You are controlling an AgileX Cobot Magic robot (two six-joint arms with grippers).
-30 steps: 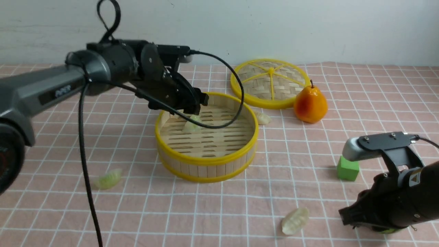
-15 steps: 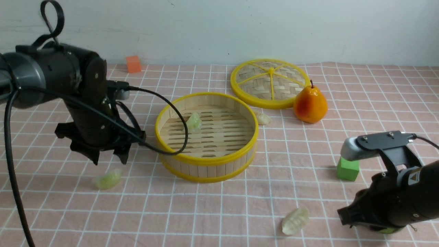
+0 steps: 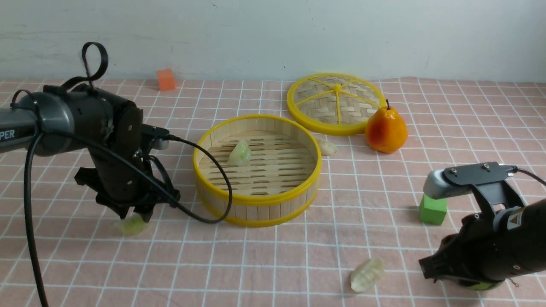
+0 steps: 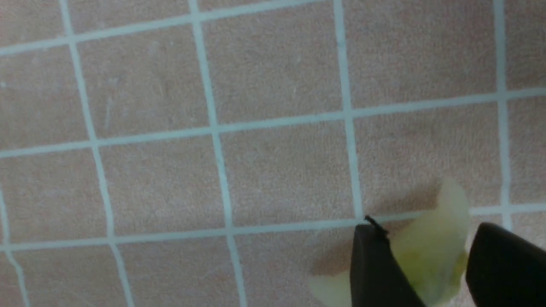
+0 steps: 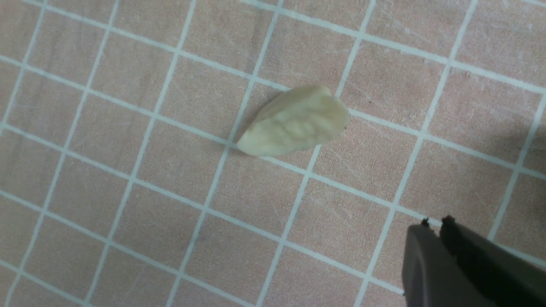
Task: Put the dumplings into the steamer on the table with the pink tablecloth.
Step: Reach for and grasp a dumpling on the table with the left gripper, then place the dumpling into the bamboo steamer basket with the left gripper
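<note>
Having left one dumpling (image 3: 239,153) in the steamer (image 3: 256,204), the left gripper (image 3: 136,216) has swung to the near left and dropped onto a green dumpling (image 3: 129,226) on the cloth (image 3: 273,264), three still outside. Its wrist camera shows what the front view hides: jaws part-spread astride it, whether pinching yet I cannot tell. The right gripper (image 5: 435,228), pressed together, waits near a white dumpling (image 5: 294,121) at near right.

steamer (image 3: 256,200) top unobstructed, cable (image 3: 209,221) apparently grazing its wall
</note>
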